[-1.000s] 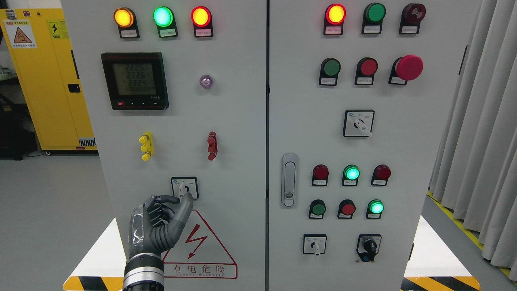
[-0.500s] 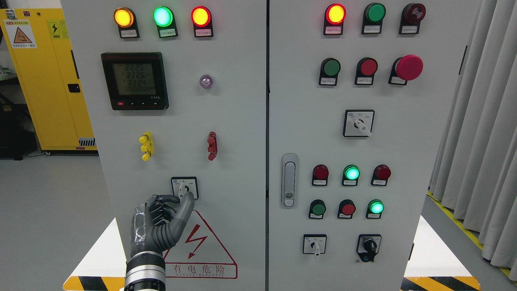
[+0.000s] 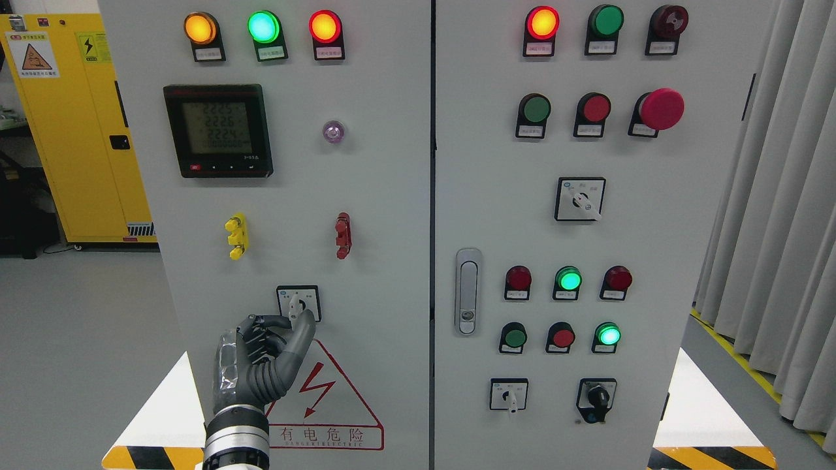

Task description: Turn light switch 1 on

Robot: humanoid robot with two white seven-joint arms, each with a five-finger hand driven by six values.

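Low on the left cabinet door sits a small rotary selector switch (image 3: 298, 301) on a black-framed plate, its white knob pointing straight down. My left hand (image 3: 295, 320) rises from the bottom edge just beneath it. The thumb (image 3: 302, 326) lies against the knob's lower right and the index fingertip (image 3: 282, 321) against its lower left, pinching the knob's tip. The other fingers are curled into the palm. My right arm does not show.
The grey cabinet carries lit pilot lamps (image 3: 263, 27), a digital meter (image 3: 217, 130), yellow (image 3: 236, 235) and red (image 3: 343, 235) terminals and a warning triangle (image 3: 320, 398). The right door has push buttons, three more selector switches and a latch (image 3: 467, 290). A yellow locker (image 3: 72, 124) stands left; curtains hang right.
My left hand has crept slightly rightward, staying pinched on the knob's lower end. The knob still points down and the lamps look the same.
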